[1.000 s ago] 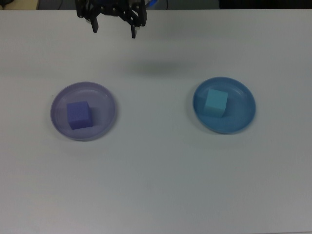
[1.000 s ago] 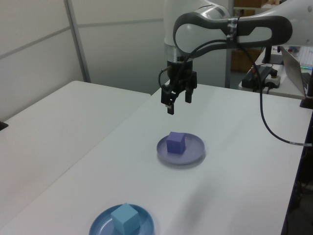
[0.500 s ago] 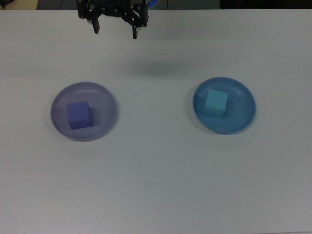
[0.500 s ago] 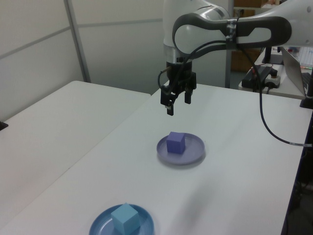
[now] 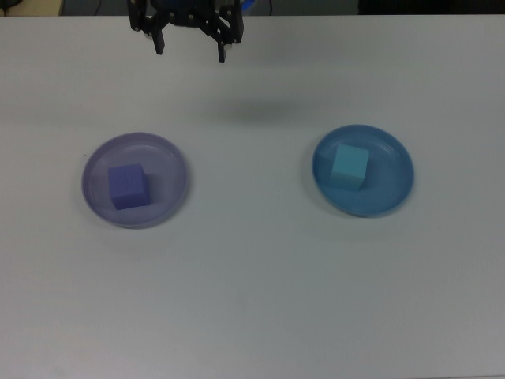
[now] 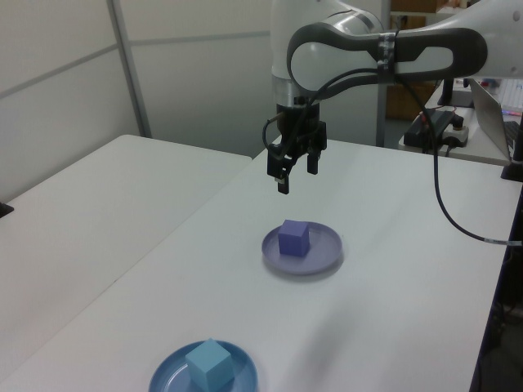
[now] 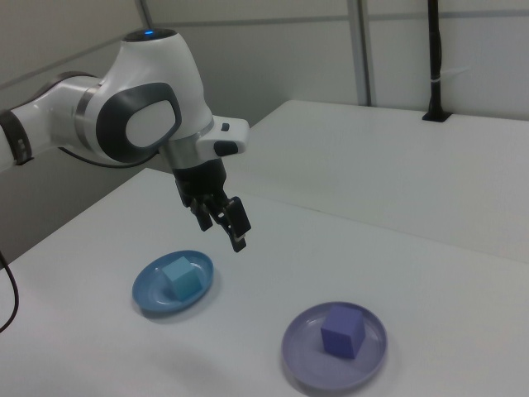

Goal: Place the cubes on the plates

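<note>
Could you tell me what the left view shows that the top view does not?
Only the left view shows the arm above the end effector, a black cable hanging from it, a second white table alongside, and wall panels behind. Only the top view shows both plates whole, side by side; the left view cuts the blue plate at its bottom edge. Both show the purple cube on the lavender plate, the turquoise cube on the blue plate, and the end effector open and empty.
</note>
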